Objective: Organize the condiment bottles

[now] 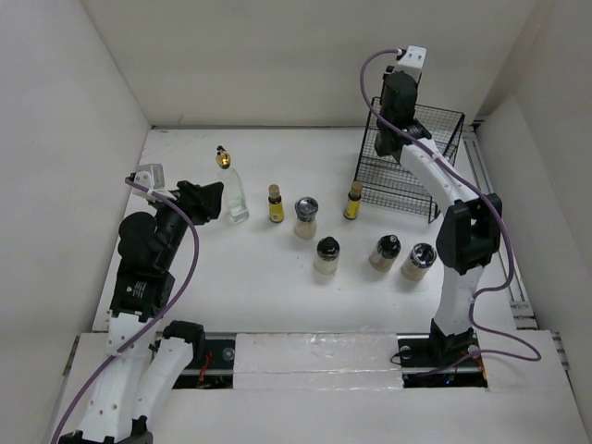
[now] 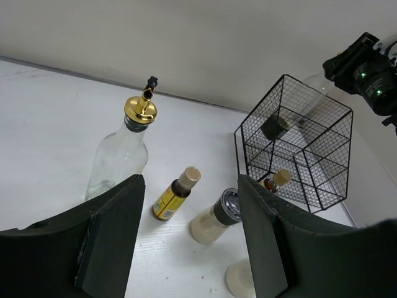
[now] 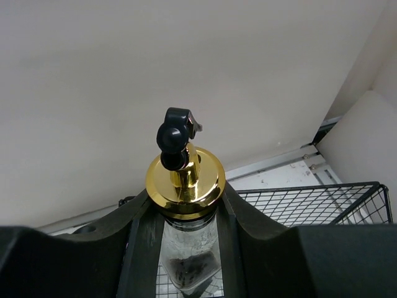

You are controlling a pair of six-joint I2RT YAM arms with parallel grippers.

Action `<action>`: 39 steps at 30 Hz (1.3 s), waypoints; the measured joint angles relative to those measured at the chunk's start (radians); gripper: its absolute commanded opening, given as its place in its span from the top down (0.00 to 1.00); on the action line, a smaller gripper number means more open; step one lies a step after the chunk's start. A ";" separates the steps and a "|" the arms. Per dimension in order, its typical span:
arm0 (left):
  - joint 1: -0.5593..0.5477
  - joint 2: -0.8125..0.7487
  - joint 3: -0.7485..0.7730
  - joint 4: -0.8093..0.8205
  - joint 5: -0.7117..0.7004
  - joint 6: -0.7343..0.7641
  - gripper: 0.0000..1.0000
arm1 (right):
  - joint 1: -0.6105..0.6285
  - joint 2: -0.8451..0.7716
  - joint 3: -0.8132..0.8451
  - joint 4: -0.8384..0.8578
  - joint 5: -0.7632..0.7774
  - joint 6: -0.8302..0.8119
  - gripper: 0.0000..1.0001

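My right gripper (image 3: pixel 186 239) is shut on the neck of a tall clear glass bottle (image 3: pixel 185 245) just under its gold pourer (image 3: pixel 185 180). It holds the bottle upright over the black wire basket (image 1: pixel 412 171). In the left wrist view this bottle (image 2: pixel 308 94) reaches down into the basket (image 2: pixel 298 146). My left gripper (image 1: pixel 209 198) is open and empty, just left of the second tall bottle (image 1: pixel 237 191). Two small yellow bottles (image 1: pixel 276 205) (image 1: pixel 353 201) and four shaker jars (image 1: pixel 306 217) (image 1: pixel 326 255) (image 1: pixel 385 251) (image 1: pixel 418 261) stand on the table.
The basket stands at the back right, near the white back wall and a side rail (image 1: pixel 490 199). White walls close in the table on the left, back and right. The yellow bottle on the right stands right at the basket's front edge.
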 measured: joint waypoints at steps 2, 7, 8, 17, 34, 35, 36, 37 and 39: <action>0.000 0.000 0.000 0.000 0.003 0.000 0.43 | 0.004 0.004 -0.001 0.000 0.010 0.016 1.00; 0.000 0.000 0.000 0.000 0.004 0.000 0.43 | 0.006 0.006 -0.057 0.007 0.012 0.075 1.00; 0.000 0.000 0.000 0.000 0.004 0.000 0.43 | 0.004 0.008 -0.071 0.006 0.011 0.088 1.00; 0.000 0.003 0.000 0.002 0.004 0.000 0.43 | -0.014 0.018 -0.096 0.040 0.002 0.158 0.48; 0.000 0.007 0.002 -0.044 -0.165 -0.076 0.27 | -0.076 -0.150 -0.096 -0.002 -0.266 0.094 0.55; 0.000 0.007 0.006 -0.057 -0.195 -0.087 0.30 | -0.074 -0.177 -0.098 -0.001 -0.300 0.071 0.69; 0.000 0.007 0.011 -0.070 -0.226 -0.100 0.34 | -0.069 -0.204 -0.099 -0.001 -0.353 0.052 0.79; 0.000 0.005 0.016 -0.082 -0.255 -0.112 0.39 | -0.060 -0.230 -0.099 0.003 -0.414 0.035 0.92; 0.000 -0.008 0.021 -0.102 -0.331 -0.142 0.59 | -0.026 -0.272 -0.099 0.019 -0.551 0.005 1.00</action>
